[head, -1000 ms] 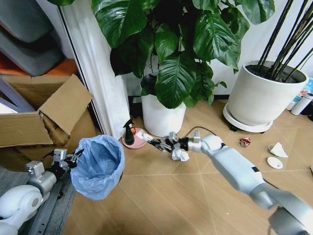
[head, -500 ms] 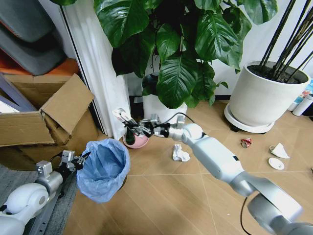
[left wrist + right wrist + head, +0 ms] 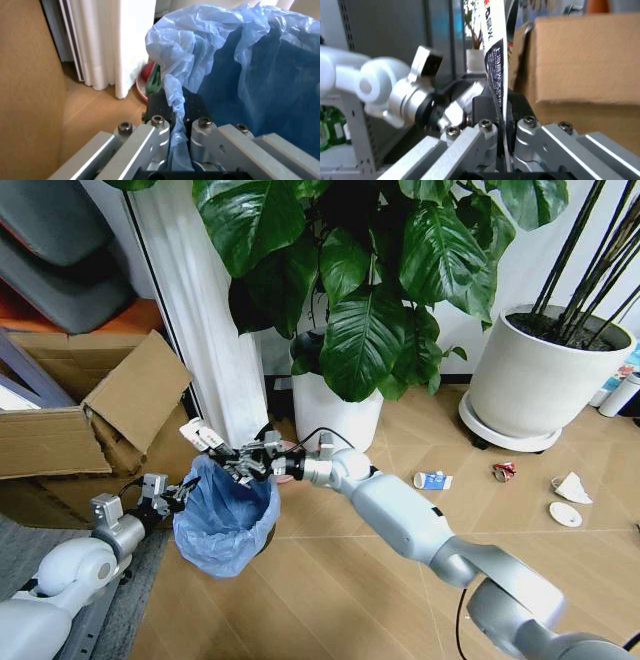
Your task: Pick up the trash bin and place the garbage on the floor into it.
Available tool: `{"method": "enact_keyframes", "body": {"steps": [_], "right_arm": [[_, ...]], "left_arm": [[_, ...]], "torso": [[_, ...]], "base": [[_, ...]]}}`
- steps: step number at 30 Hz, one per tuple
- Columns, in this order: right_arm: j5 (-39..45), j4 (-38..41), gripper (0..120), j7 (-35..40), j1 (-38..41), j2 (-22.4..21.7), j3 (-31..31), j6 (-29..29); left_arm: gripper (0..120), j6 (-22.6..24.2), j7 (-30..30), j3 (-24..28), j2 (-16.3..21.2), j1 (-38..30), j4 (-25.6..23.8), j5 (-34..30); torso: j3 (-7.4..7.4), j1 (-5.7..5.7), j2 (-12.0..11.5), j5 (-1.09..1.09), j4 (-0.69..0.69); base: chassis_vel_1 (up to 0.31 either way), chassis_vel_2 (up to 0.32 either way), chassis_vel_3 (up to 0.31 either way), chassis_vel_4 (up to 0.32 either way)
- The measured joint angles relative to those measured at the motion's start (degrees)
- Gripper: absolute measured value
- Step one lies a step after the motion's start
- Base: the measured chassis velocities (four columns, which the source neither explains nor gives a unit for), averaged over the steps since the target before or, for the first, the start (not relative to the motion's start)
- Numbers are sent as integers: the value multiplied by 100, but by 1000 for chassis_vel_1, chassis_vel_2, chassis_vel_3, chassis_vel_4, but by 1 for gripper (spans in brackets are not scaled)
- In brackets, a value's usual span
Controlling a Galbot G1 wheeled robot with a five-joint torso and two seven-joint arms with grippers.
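Note:
The trash bin, black with a crinkly light-blue bag, stands on the floor on the left. My left gripper is shut on the bin's rim; the left wrist view shows its fingers pinching the blue bag. My right gripper holds a flat white printed wrapper over the bin's far rim, and the wrapper stands upright between its fingers. Other garbage lies on the floor to the right: a blue-white carton, a crushed red can, a white paper wad and a white lid.
Two white plant pots stand behind the litter. An open cardboard box and a white curtain close in the left side. A white bottle stands at the far right. Bare planks lie in front.
My right arm has swung left with the wrapper, from in front of the plant pot to above the bin. The bin has shifted slightly right. The carton now shows behind the arm.

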Motion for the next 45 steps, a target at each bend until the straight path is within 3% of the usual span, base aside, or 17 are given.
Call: {"method": "enact_keyframes", "body": {"steps": [6, 10, 13, 16, 21, 24, 28, 34, 37, 39, 41, 42, 45], "right_arm": [[-151, -89, 16, 10, -1, 40, -118, 3], [-223, -104, 34, 18, 11, 28, -141, 11], [-227, -104, 38, 18, 17, 23, -142, 11], [-231, -95, 57, 19, 55, -53, -134, 12], [-219, -38, 69, 26, 58, -130, -92, 11], [-296, 0, 86, 134, 33, -349, 44, 8], [-433, -48, 98, 408, -18, -627, 229, 4], [-649, -84, 100, 782, -263, -1234, 586, -54], [-914, -72, 100, 1491, -844, -2108, 1033, -132], [-960, -66, 100, 1670, -945, -2184, 1100, -165], [-1130, -55, 100, 2581, -1322, -2311, 1306, -268], [-1130, -55, 100, 2581, -1322, -2311, 1306, -268], [-1187, -91, 100, 3679, -1589, -2220, 1357, -379]], "left_arm": [[0, 46, -5, -12, 71, 108, -112, -78], [0, 64, -5, -52, 87, 155, -160, -89], [0, 66, -6, -55, 89, 156, -166, -90], [0, 79, -19, -93, 123, 162, -207, -123], [0, 88, -33, -127, 137, 181, -199, -127], [0, 101, -48, -163, 144, 234, -184, -134], [0, 103, -51, -166, 150, 247, -158, -126], [0, 103, -47, -166, 126, 204, -114, -98], [0, 100, -41, -196, 98, 169, -102, -99], [0, 100, -40, -199, 98, 162, -102, -104], [0, 99, -37, -223, 109, 147, -108, -129], [0, 99, -37, -223, 109, 147, -108, -129], [0, 97, -29, -256, 130, 150, -116, -146]], "torso": [[0, 0, 0, 0, -1], [0, 0, 0, 1, 0], [0, 0, 0, 1, 0], [0, 0, 0, 1, -1], [0, 0, 0, 1, -1], [0, 0, 0, 1, 1], [0, 0, 0, 1, 0], [0, 0, 0, 2, 0], [0, 0, 0, 0, -5], [-1, 0, 0, 2, -6], [-1, 0, 0, 2, -4], [-1, 0, 0, 2, -4], [-1, 0, 0, 1, 0]], "base": [[0, 0, 0, 0], [0, 0, 0, 0], [0, 0, 0, 0], [0, 0, 0, 0], [0, 0, 0, 0], [0, 0, 0, 0], [0, 0, 0, 0], [0, 0, 0, 0], [0, 0, 0, 0], [0, 0, 0, 0], [0, 0, 0, 0], [0, 0, 0, 0], [0, 0, 0, 0]]}}
